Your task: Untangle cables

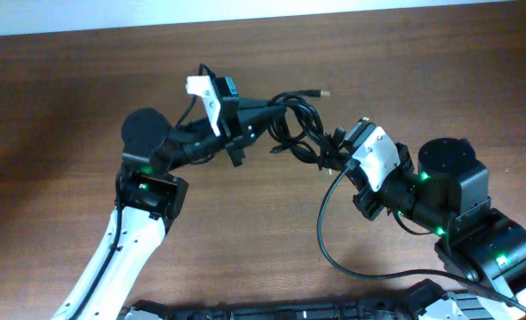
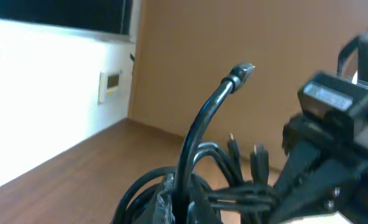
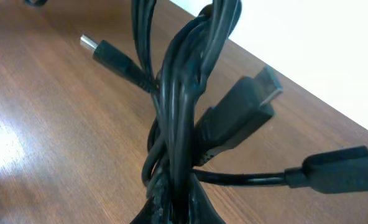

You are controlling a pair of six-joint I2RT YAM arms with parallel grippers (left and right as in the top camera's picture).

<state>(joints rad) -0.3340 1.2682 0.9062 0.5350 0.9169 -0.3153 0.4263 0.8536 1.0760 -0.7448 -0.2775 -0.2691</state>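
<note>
A bundle of tangled black cables (image 1: 300, 124) hangs in the air between my two grippers, above the wooden table. My left gripper (image 1: 276, 114) is shut on the bundle's left side. One cable with a metal plug (image 2: 243, 71) rises from its jaws (image 2: 185, 208). My right gripper (image 1: 336, 156) is shut on the bundle's right side. In the right wrist view several strands (image 3: 184, 87) and plugs (image 3: 246, 112) rise from its jaws (image 3: 179, 202). One loose plug end (image 1: 316, 92) sticks out to the upper right.
The wooden table (image 1: 67, 116) ends at a white wall along the far edge (image 1: 245, 13). A black cable (image 1: 330, 240) loops down from my right arm. A dark rack (image 1: 290, 311) lies along the front edge.
</note>
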